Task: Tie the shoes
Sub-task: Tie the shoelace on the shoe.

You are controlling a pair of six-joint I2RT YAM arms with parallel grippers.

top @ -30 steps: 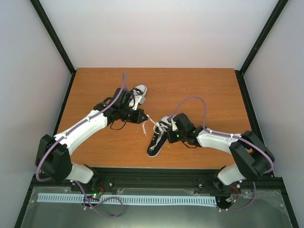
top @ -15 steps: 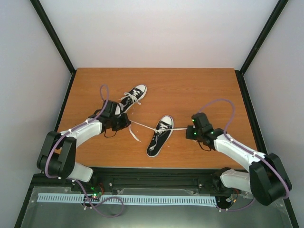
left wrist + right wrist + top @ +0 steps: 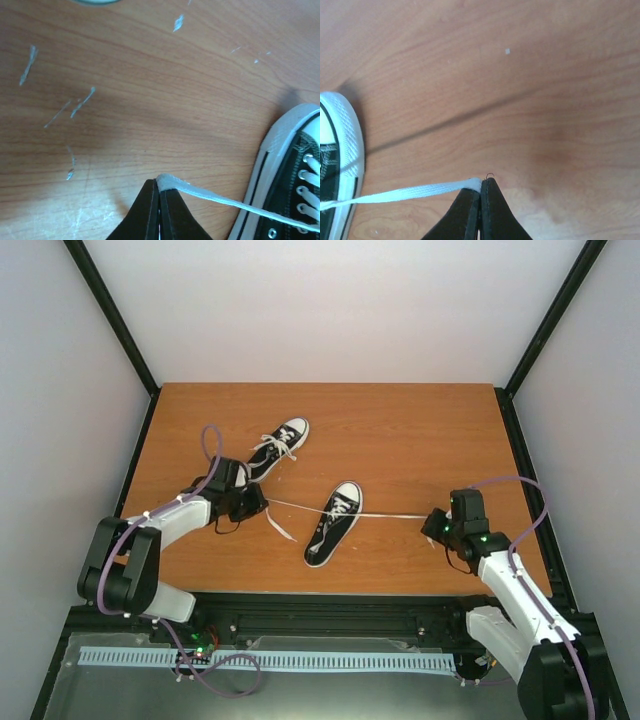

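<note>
Now, black canvas sneaker with white toe cap [image 3: 335,523] lies on worktop [image 3: 420,430] between arms. Left gripper [image 3: 262,502] clamped shut on one white lace end [image 3: 295,506], right gripper [image 3: 430,523] likewise on other end [image 3: 390,516]. Opposite pulls hold lace taut, probably cinching knot.

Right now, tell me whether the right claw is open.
No, the right claw is shut, with the end of the white lace pinched between its black fingers.
</note>
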